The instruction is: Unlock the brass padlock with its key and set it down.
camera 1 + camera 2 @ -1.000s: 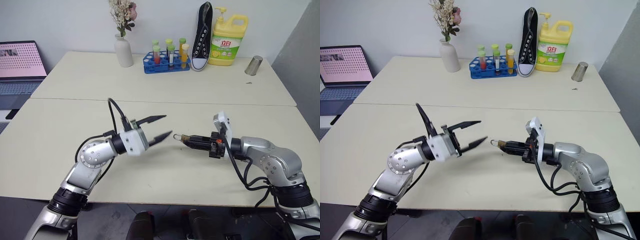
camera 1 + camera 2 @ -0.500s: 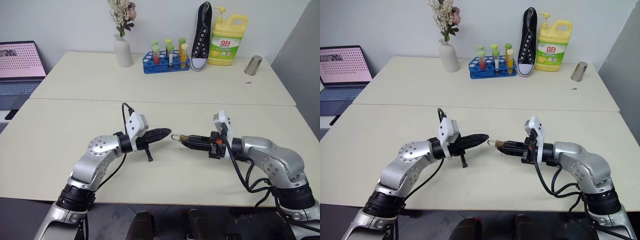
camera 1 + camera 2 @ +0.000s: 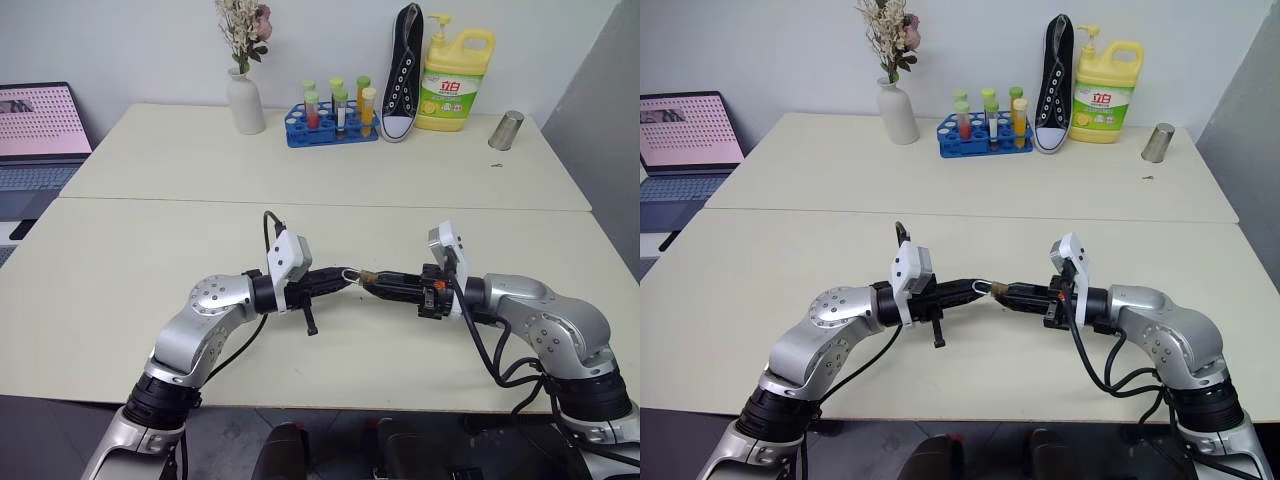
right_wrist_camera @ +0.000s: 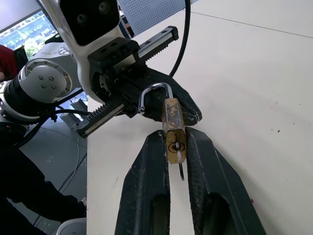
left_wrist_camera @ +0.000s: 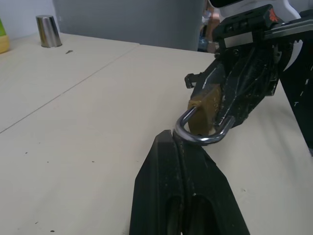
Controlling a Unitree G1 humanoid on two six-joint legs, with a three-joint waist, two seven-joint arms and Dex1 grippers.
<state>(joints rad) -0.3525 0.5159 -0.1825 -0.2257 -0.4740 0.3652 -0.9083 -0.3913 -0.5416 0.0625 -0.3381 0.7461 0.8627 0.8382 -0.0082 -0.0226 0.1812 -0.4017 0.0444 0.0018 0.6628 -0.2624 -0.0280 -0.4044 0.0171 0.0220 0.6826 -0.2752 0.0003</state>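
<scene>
A wide cream worktop [image 3: 150, 250] is seen, made of two slabs joined along a seam. Along its far edge a detergent bottle [image 3: 456, 80], a black sneaker [image 3: 402, 72] standing on end, a white vase [image 3: 246, 100] of dried flowers, a blue rack [image 3: 333, 108] of test tubes and a steel cup [image 3: 508, 131] near the far right corner are lined up. Above the near slab, towards its near edge, the two end effectors are pointed at each other. The brass padlock [image 4: 173, 128] is clamped by its body between the fingers of the right end effector [image 4: 175, 147], clear of the worktop, with a key [image 4: 180, 161] seated in its keyhole. The left end effector [image 5: 172, 139] is fully closed, its tip against the silver shackle [image 5: 201, 137].
</scene>
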